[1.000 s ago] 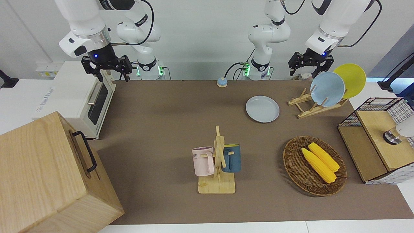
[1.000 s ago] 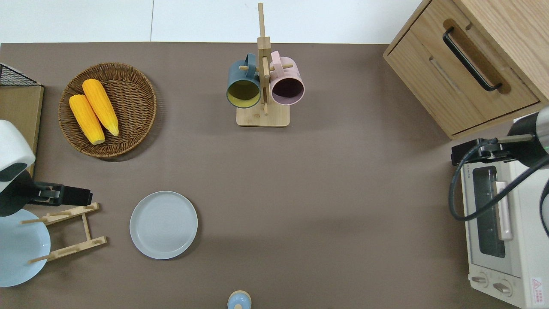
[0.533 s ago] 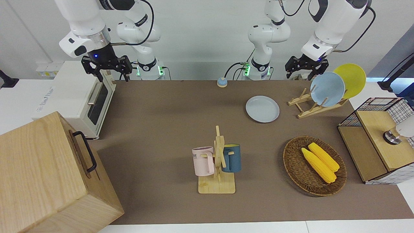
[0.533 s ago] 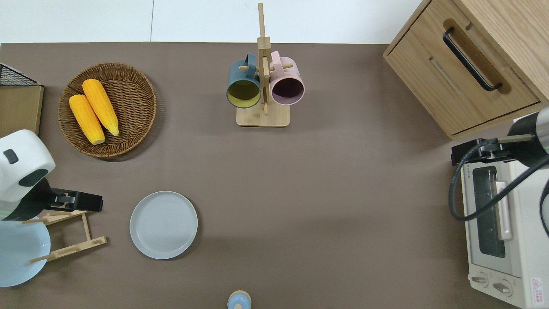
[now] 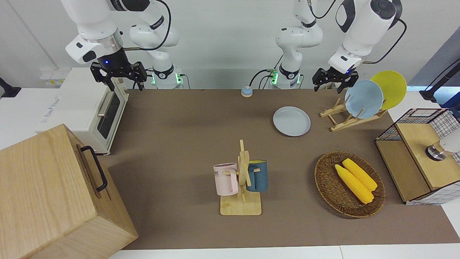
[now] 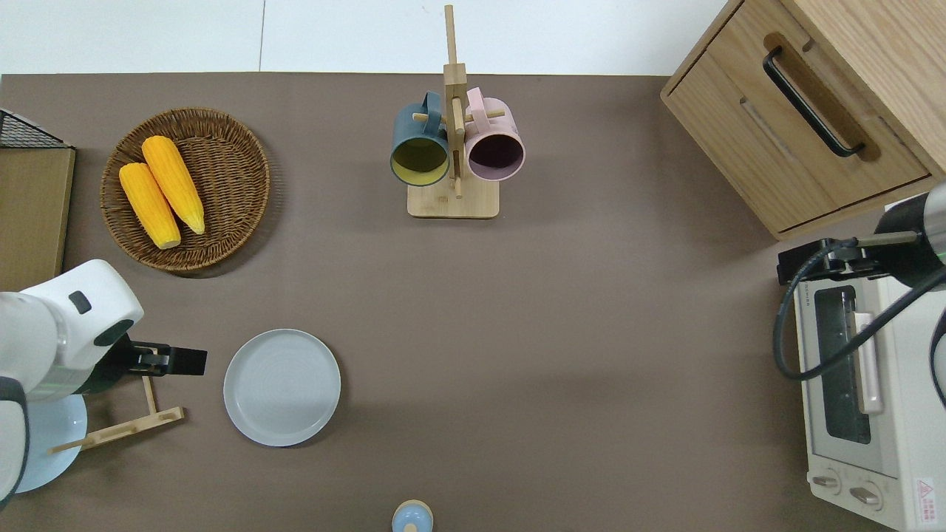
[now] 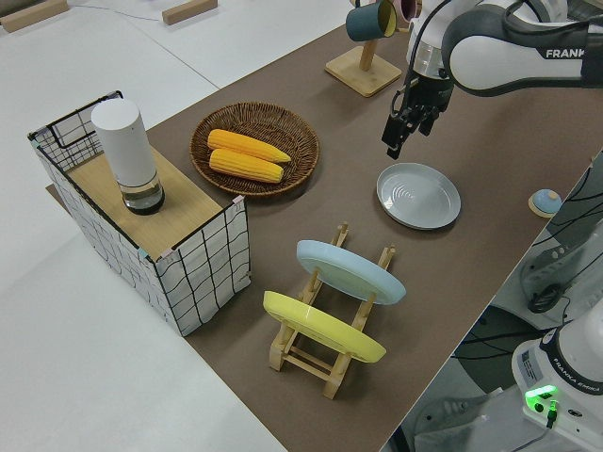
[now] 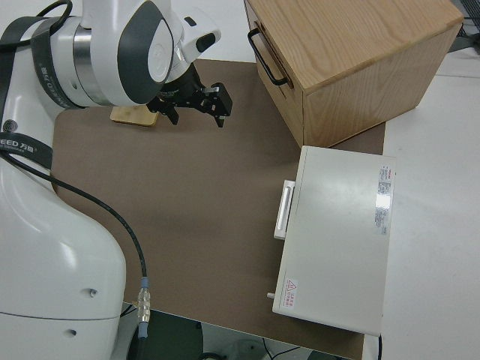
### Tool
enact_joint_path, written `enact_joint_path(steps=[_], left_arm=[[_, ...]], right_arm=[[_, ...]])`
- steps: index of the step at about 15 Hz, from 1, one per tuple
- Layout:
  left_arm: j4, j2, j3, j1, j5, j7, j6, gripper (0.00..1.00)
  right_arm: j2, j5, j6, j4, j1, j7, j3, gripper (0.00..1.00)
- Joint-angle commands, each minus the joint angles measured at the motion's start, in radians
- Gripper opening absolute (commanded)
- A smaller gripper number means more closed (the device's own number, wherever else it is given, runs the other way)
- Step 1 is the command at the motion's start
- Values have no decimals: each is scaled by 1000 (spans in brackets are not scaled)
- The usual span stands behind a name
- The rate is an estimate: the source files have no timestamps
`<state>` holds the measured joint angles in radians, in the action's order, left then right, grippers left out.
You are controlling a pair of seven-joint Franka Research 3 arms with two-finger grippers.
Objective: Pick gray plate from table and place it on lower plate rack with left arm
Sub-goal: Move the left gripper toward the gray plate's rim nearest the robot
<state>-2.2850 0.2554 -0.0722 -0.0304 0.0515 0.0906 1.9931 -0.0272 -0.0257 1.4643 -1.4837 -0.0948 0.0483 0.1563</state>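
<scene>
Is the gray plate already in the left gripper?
No, the gray plate lies flat on the table, with the left gripper beside it, empty.

We held our left gripper [image 5: 332, 81] aloft, pointing down with its fingers spread and empty, wrist upright; our right arm [image 5: 94, 28] was parked, its fingers apart.

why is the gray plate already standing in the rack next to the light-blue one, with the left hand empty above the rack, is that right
Not quite. The gray plate lies flat on the table, beside the rack, as the overhead view shows. The left hand is empty above the rack, as you say.
</scene>
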Motion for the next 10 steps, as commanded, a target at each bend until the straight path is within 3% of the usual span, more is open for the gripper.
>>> enact_joint_path(steps=[1, 6, 10], left_arm=[[-145, 45, 8, 21, -9, -18, 143, 1000], [-281, 10, 6, 27, -7, -18, 364, 1000], [-289, -37, 6, 29, -7, -17, 415, 998]], right_arm=[[0, 3, -1, 6, 7, 4, -6, 983], [0, 3, -1, 6, 7, 4, -6, 983], [0, 3, -1, 6, 7, 4, -6, 983]])
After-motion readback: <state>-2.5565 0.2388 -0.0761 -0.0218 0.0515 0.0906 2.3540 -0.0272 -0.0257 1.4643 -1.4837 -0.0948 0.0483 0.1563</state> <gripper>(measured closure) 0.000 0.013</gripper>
